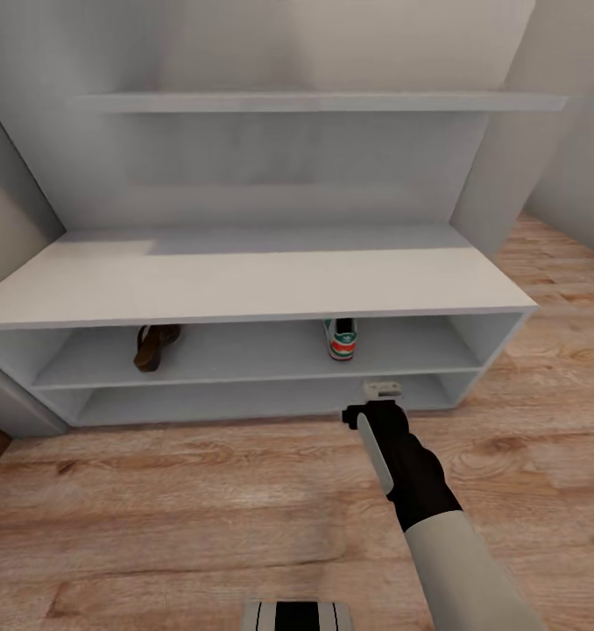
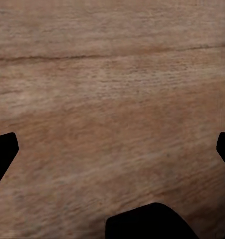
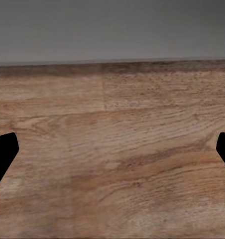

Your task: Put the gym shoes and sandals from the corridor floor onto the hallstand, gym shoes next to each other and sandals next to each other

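Nearest, the right arm [image 1: 420, 482] is seen reaching forward over the corridor floor [image 1: 201, 517]. The right gripper [image 3: 112, 149] is spread wide over bare planks, its dark fingertips [image 3: 3, 154] held at opposite edges of the right wrist view, nothing between them. The left gripper [image 2: 112, 149] is likewise parted above wood grain, empty. Beyond, the hallstand [image 1: 244, 285] is recorded as a low pale-grey bench with 2 open shelf rows. On the upper row, 1 sandal [image 1: 154, 345] lies toward the left and 1 gym shoe [image 1: 341, 338] toward the right, heel outward, well apart. Farthest, a wall shelf [image 1: 323, 102] is noted above.
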